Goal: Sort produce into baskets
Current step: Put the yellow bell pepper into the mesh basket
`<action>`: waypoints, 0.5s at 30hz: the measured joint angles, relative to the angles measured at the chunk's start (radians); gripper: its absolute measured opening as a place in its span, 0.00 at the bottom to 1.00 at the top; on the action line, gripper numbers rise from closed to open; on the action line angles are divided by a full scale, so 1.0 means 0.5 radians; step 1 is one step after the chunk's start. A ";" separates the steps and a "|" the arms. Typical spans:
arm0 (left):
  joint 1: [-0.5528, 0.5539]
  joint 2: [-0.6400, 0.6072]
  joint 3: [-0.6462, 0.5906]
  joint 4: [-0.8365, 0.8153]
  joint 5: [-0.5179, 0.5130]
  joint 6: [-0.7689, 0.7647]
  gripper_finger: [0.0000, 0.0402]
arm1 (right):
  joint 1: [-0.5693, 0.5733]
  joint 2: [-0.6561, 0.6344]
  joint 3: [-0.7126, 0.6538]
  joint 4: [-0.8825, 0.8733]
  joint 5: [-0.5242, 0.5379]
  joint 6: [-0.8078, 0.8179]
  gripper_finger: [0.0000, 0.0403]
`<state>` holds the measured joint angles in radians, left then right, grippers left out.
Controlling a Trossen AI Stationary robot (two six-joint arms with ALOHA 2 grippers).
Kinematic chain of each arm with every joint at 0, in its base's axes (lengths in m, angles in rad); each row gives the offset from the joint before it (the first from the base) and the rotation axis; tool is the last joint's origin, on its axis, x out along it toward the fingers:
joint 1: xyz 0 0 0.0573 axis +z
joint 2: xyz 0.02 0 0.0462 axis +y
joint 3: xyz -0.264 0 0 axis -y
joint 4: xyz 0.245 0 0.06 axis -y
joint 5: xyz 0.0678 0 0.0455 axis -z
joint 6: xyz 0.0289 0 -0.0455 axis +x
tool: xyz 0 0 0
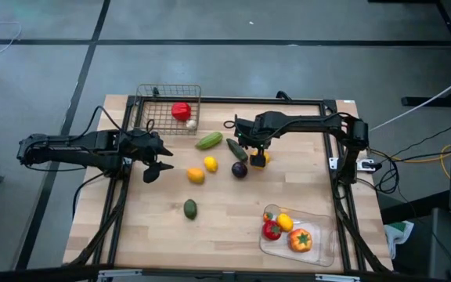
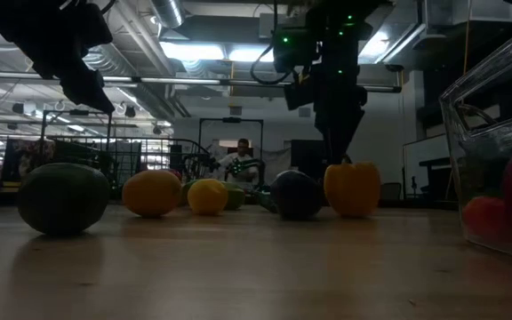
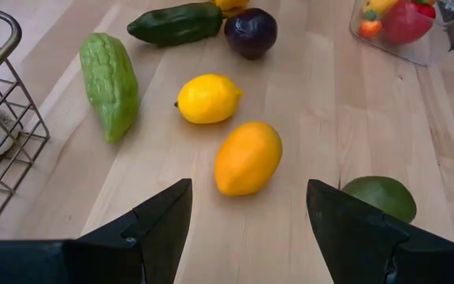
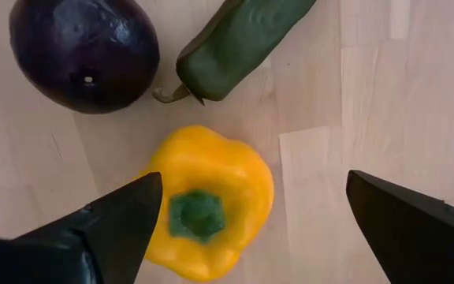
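Note:
My right gripper (image 1: 254, 153) is open and points down just over a yellow bell pepper (image 4: 207, 201), which stands stem up on the table; the fingers (image 4: 117, 221) stand on either side of it, apart from it. A dark purple fruit (image 4: 85, 51) and a dark green vegetable (image 4: 239, 43) lie beside the pepper. My left gripper (image 1: 156, 167) is open and empty above the table's left part, facing an orange fruit (image 3: 247, 158), a lemon (image 3: 207, 99) and a green fruit (image 3: 381, 197). A light green gourd (image 1: 209, 141) lies near the wire basket (image 1: 149, 98).
The wire basket at the far left holds a red piece (image 1: 181, 111) and a white one (image 1: 192, 124). The clear tray (image 1: 327, 244) at the near right holds red, yellow and orange produce. A person (image 2: 238, 160) shows in the room beyond the table.

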<state>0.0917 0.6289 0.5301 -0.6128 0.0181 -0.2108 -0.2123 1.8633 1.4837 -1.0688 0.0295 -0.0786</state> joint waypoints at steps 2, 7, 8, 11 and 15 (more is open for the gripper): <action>0.000 0.000 0.000 0.000 0.000 0.000 0.61 | 0.000 0.000 0.000 0.001 -0.008 0.034 0.99; 0.000 0.000 0.000 0.000 0.000 0.000 0.61 | 0.000 0.000 0.001 -0.004 -0.065 0.054 0.99; 0.000 0.000 0.000 0.000 0.000 -0.001 0.61 | 0.000 0.000 0.001 -0.005 -0.086 0.031 0.99; 0.001 0.000 0.000 0.000 0.000 -0.001 0.61 | 0.000 -0.002 0.001 -0.017 -0.118 -0.137 0.99; 0.000 0.000 0.000 0.000 0.000 -0.001 0.61 | -0.009 -0.014 0.001 -0.039 -0.121 -0.373 0.99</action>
<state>0.0917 0.6289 0.5301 -0.6128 0.0181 -0.2111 -0.2167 1.8562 1.4841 -1.0880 -0.0309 -0.2653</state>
